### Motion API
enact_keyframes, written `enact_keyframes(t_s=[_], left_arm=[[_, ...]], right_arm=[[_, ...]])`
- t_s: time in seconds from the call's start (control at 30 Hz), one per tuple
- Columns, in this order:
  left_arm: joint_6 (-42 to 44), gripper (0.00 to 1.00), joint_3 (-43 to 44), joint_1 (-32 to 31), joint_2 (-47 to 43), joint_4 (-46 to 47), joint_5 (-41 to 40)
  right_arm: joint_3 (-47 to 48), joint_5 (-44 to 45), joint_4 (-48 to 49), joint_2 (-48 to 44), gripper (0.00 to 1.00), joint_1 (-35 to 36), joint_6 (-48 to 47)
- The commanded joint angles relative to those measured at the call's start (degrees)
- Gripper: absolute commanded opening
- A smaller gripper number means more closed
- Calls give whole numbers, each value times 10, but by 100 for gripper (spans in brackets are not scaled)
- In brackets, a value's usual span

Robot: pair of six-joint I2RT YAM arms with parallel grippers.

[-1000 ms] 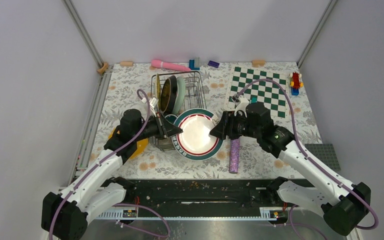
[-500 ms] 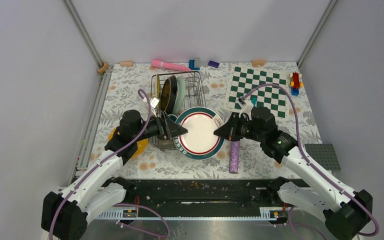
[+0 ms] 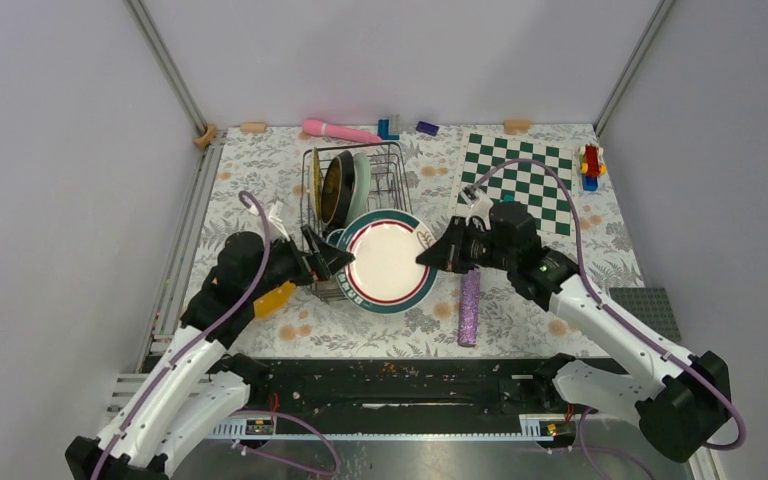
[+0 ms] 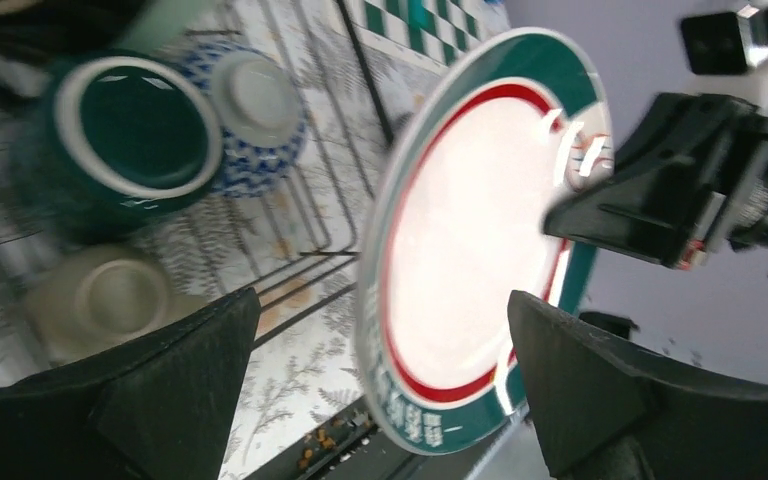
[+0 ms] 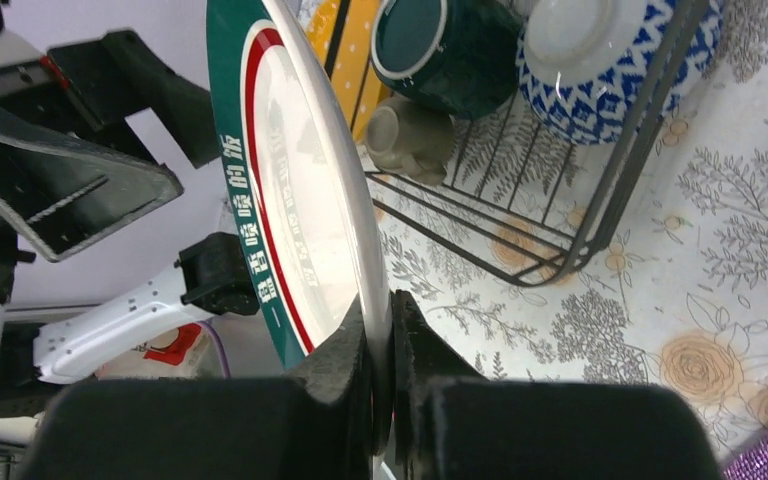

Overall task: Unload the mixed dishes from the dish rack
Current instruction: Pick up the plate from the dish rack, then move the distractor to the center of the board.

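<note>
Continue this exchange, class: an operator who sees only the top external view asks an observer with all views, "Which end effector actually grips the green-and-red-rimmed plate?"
Observer: The right end effector. Its wrist view shows both fingers pinched shut on the edge of the plate.
Operator: And the left one?
Observer: The left end effector is wide open, with the plate standing between its fingers.
Operator: What does the plate hide from me?
Observer: In the dish rack sit a teal mug, a blue patterned bowl and a greyish cup.

left arm (image 3: 185,345) jaws wide; right arm (image 3: 600,315) jaws clamped.
</note>
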Motion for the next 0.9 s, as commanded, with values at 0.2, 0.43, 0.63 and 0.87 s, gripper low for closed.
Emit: enact_keyframes(t_s=[0.2, 0.43, 0.63, 0.87], left_arm=[[-68, 99, 31, 0, -198, -242, -433], [-84, 99, 31, 0, -216, -269, -468], [-74, 99, 41, 0, -164, -256, -453], [-48, 99, 39, 0, -120, -204, -418]], right_arm=[[108, 9, 5, 27, 0, -17, 27], [47, 39, -52, -41, 0, -183, 60], [-31, 67, -130, -107, 0, -379, 48], [-127, 135, -169, -124, 0, -473, 51]])
